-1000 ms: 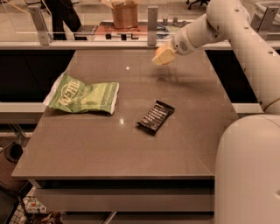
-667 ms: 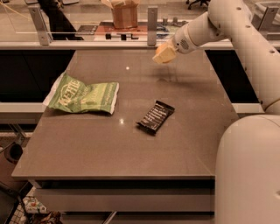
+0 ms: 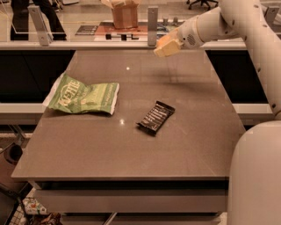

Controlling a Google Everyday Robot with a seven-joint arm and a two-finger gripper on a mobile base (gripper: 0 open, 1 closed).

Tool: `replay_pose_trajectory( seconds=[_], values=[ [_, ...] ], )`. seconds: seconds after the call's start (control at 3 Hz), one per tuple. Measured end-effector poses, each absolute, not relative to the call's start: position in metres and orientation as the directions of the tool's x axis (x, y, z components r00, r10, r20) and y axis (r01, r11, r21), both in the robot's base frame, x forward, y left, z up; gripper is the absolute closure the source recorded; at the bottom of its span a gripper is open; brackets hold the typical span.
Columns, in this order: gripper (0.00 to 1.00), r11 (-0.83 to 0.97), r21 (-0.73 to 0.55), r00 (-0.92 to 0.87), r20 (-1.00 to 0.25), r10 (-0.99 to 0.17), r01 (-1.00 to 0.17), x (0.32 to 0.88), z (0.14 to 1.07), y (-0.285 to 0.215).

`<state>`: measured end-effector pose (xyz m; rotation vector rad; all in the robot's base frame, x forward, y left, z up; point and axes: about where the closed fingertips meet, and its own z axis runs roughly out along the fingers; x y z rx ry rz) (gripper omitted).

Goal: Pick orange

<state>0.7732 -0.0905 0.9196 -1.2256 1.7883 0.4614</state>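
**A:** Where's the gripper?

**B:** The gripper [image 3: 166, 46] is in the air over the far edge of the table [image 3: 189, 149], a bit right of centre. The white arm [image 3: 246, 22] comes in from the upper right, with the wrist angled down and to the left.

**A:** Jaws?

**B:** Can't tell. The tip reads as one pale yellow lump.

**A:** And the orange?

**B:** Can't place it as a separate thing. The only orange-ish tint is at the gripper tip, and I can't tell fruit from gripper there.

**A:** What's on the table?

**B:** A crumpled green chip bag [image 3: 83, 97] lies flat on the left side, its left end hanging over the table edge. A black snack bar [image 3: 155, 117] lies flat near the centre, set diagonally, apart from the bag. Both sit well nearer the camera than the gripper, and neither touches it.

**A:** Anything else?

**B:** A cardboard box [image 3: 125, 13] stands on the counter behind the table, left of the gripper. The robot's white body [image 3: 257, 176] fills the lower right corner.
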Motion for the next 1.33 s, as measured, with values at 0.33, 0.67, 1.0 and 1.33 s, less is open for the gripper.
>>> replay_pose_trajectory(
  seconds=[0.33,0.67,1.0,1.33],
  values=[
    [1.0,0.426,-0.212,-0.045,-0.854,-0.518,-0.88,0.764,0.942,-0.093],
    [1.0,0.421,-0.26,0.013,-0.863,-0.505,-0.869,0.753,0.966,-0.097],
    [1.0,0.424,-0.319,0.072,-0.861,-0.503,-0.847,0.741,0.991,-0.102],
    [1.0,0.425,-0.324,0.077,-0.861,-0.503,-0.845,0.74,0.994,-0.102]
  ],
)
